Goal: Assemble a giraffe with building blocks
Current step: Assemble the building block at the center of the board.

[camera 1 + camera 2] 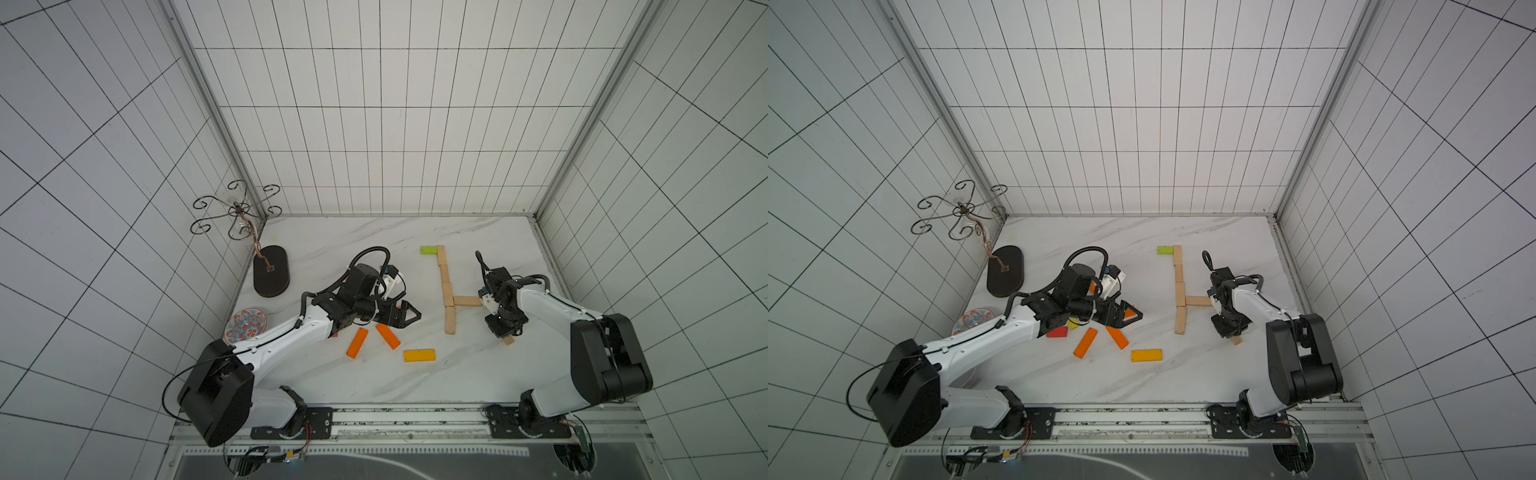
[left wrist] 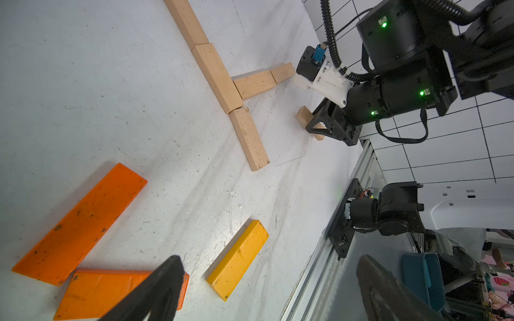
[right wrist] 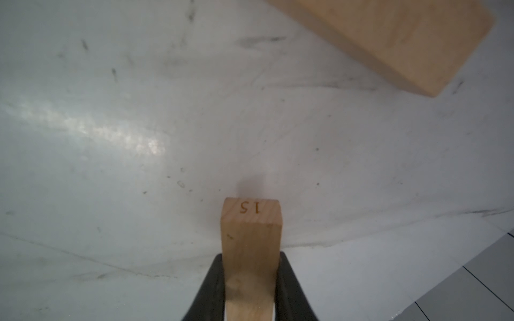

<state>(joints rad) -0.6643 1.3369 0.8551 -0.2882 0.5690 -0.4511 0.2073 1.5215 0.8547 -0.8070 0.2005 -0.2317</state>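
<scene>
Pale wooden building blocks [image 1: 445, 286] lie end to end in a column, with a lime green block [image 1: 429, 249] at the far end and a pale side branch [image 1: 467, 301]. My right gripper [image 3: 250, 264] is shut on a pale block [image 3: 250, 230] marked 15 and holds it just right of the column [image 1: 1179, 286], close to the table. Two orange blocks [image 1: 357, 343] [image 1: 388, 336] and a yellow block [image 1: 419, 355] lie loose near the front. My left gripper [image 1: 409, 316] hovers open above the orange blocks [image 2: 80, 222], holding nothing. A red block [image 1: 1057, 331] shows under the left arm.
A dark oval stand base [image 1: 271, 271] with a wire stand sits at the far left, a round patterned plate [image 1: 245, 326] nearer, partly under the left arm. Tiled walls close the table on three sides; a metal rail [image 1: 415, 419] runs along the front.
</scene>
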